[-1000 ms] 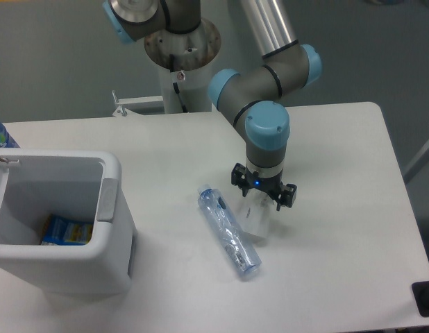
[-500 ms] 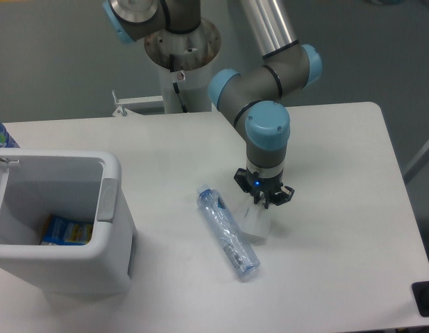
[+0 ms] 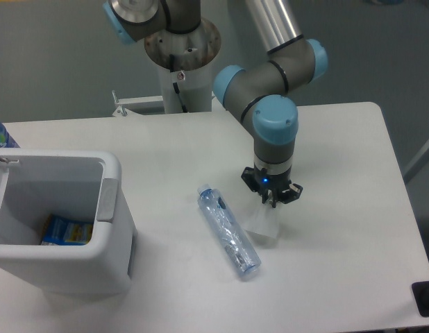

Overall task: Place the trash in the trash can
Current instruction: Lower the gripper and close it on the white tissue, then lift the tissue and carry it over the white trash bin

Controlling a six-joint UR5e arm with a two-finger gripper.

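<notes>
The clear bluish water bottle (image 3: pixel 228 231) lies on its side on the white table, cap end toward the back left. The whitish translucent cup (image 3: pixel 263 226) is just right of the bottle's middle. My gripper (image 3: pixel 271 200) points straight down over the cup, its fingers drawn together on the cup's top edge. The cup hangs below the fingers at or just above the tabletop. The white trash can (image 3: pixel 107 168) with a grey side handle (image 3: pixel 107 200) stands at the front left, well left of the gripper.
A blue printed packet (image 3: pixel 66 230) lies inside the can. A blue object (image 3: pixel 1 134) pokes in at the left edge behind the can. The robot base column (image 3: pixel 181 52) stands at the table's back. A dark object (image 3: pixel 425 298) sits at the front right corner.
The fingers went from spread wide around the cup to closed on it. The gripper and cup then shifted slightly right. The bottle has not moved.
</notes>
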